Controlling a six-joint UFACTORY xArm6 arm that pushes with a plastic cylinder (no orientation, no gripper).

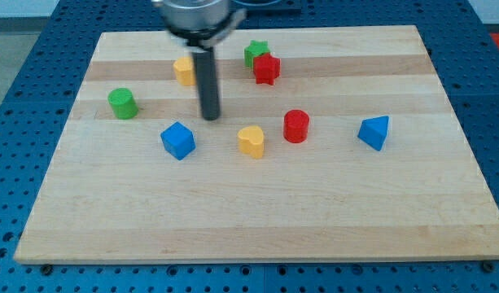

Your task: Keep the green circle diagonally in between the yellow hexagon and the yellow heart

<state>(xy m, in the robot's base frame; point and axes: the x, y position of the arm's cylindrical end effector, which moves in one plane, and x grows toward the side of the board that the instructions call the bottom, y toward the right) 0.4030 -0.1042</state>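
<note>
Camera view: a pale wooden board (pixel 257 220) lies on a blue perforated table (pixel 21 49); my rod (pixel 208 81) comes down from the view's top, and my tip (pixel 210 117) rests on the board's upper middle, touching no block; there are no jaws here, only the plain rod end, so nothing is clamped.

The green circle (pixel 123 103) stands near the board's left edge, well apart from my tip, to the tip's left; the yellow hexagon (pixel 184 71) sits just left of the rod, above the tip, partly hidden behind the rod; the yellow heart (pixel 251 141) lies below and to the right of the tip; so the green circle lies off to the left of both yellow blocks, not between them.

The blue cube (pixel 178 140) sits below and left of the tip, near it; the red cylinder (pixel 296 126) stands just right of the yellow heart; the green star (pixel 255 52) and the red star (pixel 267 69) touch each other near the board's top, right of the rod; the blue triangular block (pixel 374 132) lies alone toward the view's right.
</note>
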